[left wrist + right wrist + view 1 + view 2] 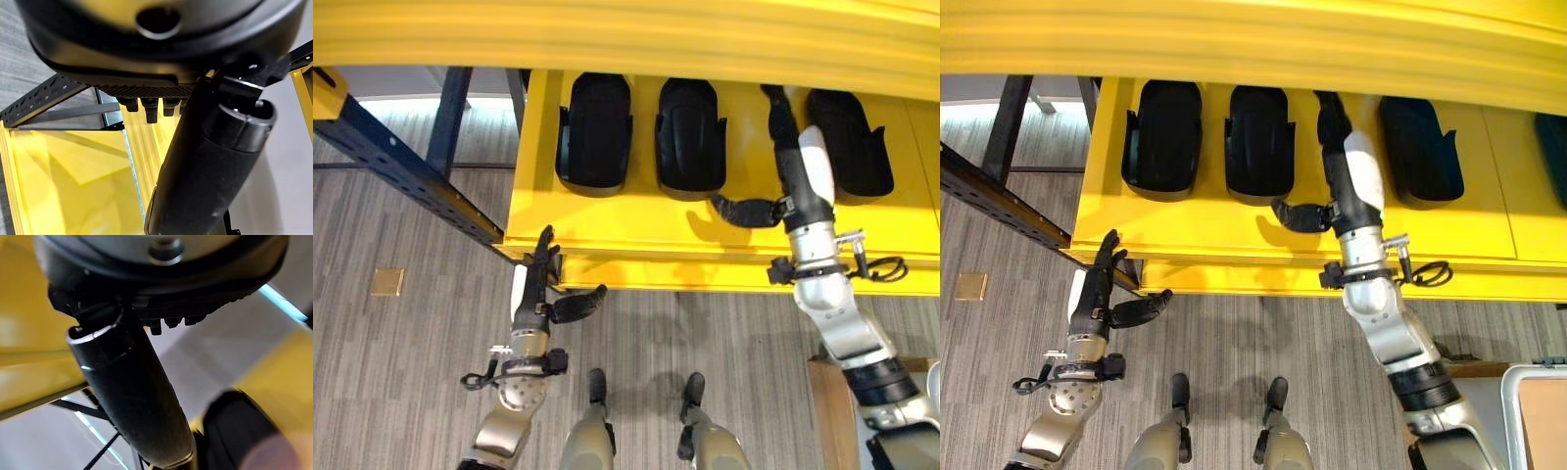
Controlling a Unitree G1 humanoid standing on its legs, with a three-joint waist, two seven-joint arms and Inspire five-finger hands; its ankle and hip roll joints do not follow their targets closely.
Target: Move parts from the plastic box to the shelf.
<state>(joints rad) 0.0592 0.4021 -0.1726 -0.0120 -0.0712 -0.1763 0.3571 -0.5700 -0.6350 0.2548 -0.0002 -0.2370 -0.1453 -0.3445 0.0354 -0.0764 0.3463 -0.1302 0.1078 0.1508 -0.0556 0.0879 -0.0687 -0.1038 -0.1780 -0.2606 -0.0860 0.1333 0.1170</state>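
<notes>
A dark blue steel upright (406, 176) of the rack slants across the grey carpet (401, 392) at far left, with a small brass floor plate (386, 282) set into the carpet beside it. The robot's left hand (540, 279) hangs just at the front lip of the yellow shelf (636, 245), fingers straight and pointing up toward the edge, thumb spread out to the side, holding nothing; its wrist view shows the thumb (210, 166) large in the foreground against the yellow metal.

Four black moulded parts lie in a row on the shelf: the left part (595, 132), the middle part (690, 135) just beside it, and the right part (847, 142) set apart across a gap, with a fourth partly in view farther right. Into that gap reaches the right hand (793, 147), stretched over the shelf surface with fingers extended straight toward the back and the thumb (744, 211) spread wide to the left, below the middle part. It grips nothing, and the wrist view shows a dark part (239, 431), blurred, beyond its thumb.

At lower right, the corner of a wooden-edged object (827, 411) stands on the floor; the right eye view shows a pale-rimmed container (1538, 416) there, its contents not discernible.
</notes>
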